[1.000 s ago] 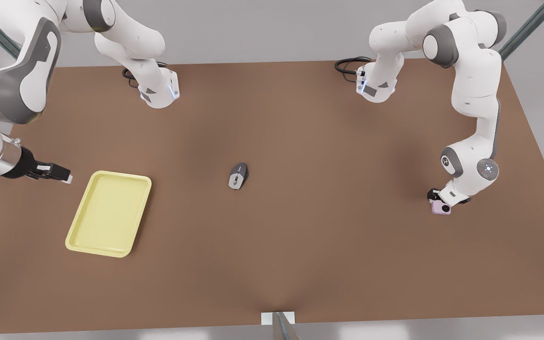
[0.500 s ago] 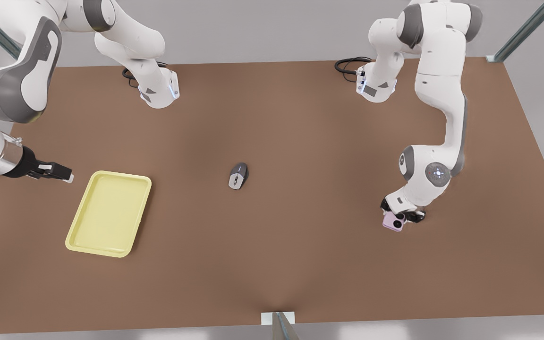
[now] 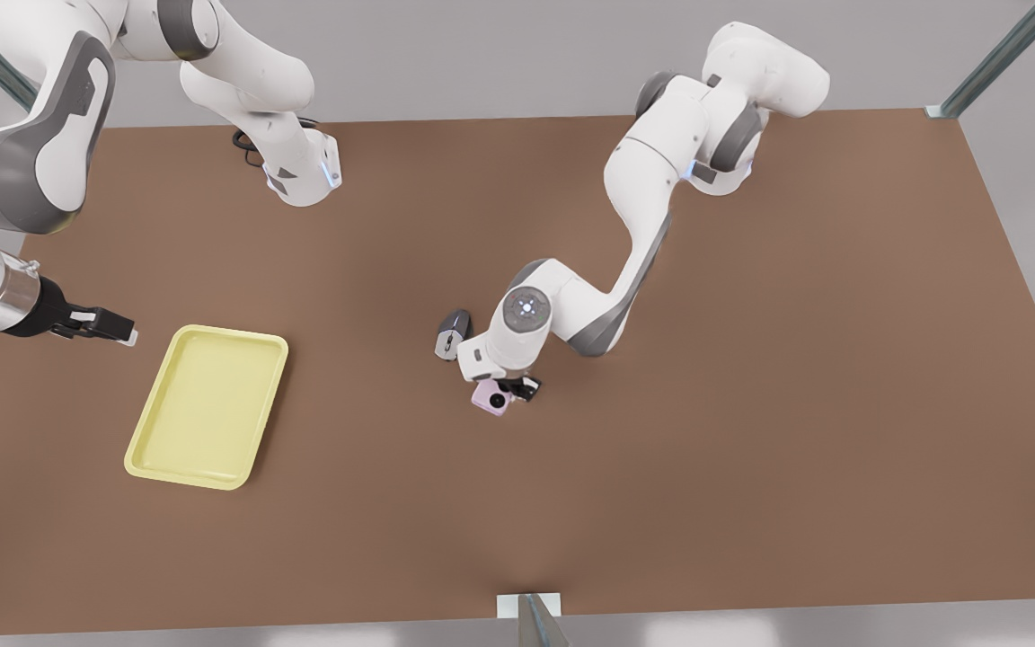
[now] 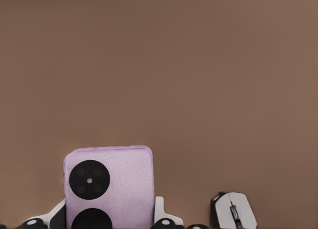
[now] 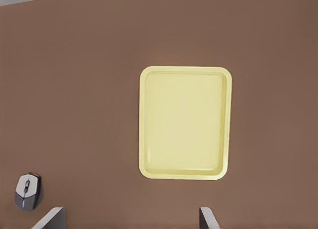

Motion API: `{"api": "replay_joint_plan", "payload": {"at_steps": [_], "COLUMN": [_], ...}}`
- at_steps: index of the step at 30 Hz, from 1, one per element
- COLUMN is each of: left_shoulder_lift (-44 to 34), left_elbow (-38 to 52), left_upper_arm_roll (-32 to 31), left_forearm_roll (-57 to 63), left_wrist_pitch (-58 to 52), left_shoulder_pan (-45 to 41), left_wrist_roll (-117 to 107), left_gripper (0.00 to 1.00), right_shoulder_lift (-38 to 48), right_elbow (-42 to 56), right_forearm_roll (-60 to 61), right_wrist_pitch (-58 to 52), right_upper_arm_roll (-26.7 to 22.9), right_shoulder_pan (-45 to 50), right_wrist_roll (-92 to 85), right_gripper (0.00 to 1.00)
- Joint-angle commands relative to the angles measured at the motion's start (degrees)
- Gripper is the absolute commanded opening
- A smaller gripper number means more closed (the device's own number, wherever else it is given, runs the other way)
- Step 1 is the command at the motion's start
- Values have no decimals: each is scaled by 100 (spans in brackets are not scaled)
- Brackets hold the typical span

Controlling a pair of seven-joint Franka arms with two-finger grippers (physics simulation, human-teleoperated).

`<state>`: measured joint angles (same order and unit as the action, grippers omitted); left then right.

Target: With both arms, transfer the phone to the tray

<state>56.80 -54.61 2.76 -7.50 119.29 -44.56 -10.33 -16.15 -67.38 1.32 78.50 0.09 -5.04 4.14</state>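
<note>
Pale pink, the phone [image 4: 108, 187] sits clamped between the fingers of our left gripper [image 3: 506, 392], near the middle of the table and just beside the grey-and-silver mouse [image 3: 453, 333]; in the front view the phone [image 3: 492, 399] appears carried above the board, though we cannot tell how high. To do this step well, we judge the carry should stay level and clear of the mouse, ending where the other arm can reach. Our right gripper [image 3: 113, 326] waits past the tray's far short edge at the front view's left, its fingers spread apart with nothing between them, looking down on the pale yellow tray [image 5: 185, 122], which holds nothing. We would want it to take the phone by its free end. Under everything lies the plain brown table [image 3: 751, 467], with grey walls behind it.
</note>
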Motion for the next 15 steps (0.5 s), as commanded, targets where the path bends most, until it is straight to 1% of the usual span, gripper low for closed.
{"api": "replay_joint_plan", "payload": {"at_steps": [1,5,7,11,13,14,15], "left_shoulder_lift": [147,525,692,842,877,921,921], "left_elbow": [47,91,91,91,117,117,117], "left_upper_arm_roll": [5,5,5,5,5,5,5], "left_forearm_roll": [100,293,302,372,372,372,372], "left_wrist_pitch": [410,1237,1614,1843,1887,1922,1949], "left_shoulder_pan": [-79,-228,-281,-290,-290,-290,-290], "left_wrist_roll": [-3080,-3063,-3063,-3019,-3019,-3019,-3019], "left_gripper": [76,76,75,76,77,78,88], "right_shoulder_lift": [7,16,183,33,51,112,60], "right_elbow": [-3,14,-12,-30,-65,-232,-223], "right_forearm_roll": [26,18,26,-53,-79,-79,-105], "right_wrist_pitch": [-10,-1,-124,-80,-115,-106,-72], "right_upper_arm_roll": [0,17,35,44,8,0,17], "right_shoulder_pan": [-6,29,38,29,-32,3,20], "right_wrist_roll": [-1,-53,-27,-98,-774,-801,-801], "right_gripper": [100,100,100,100,100,100,100]}}
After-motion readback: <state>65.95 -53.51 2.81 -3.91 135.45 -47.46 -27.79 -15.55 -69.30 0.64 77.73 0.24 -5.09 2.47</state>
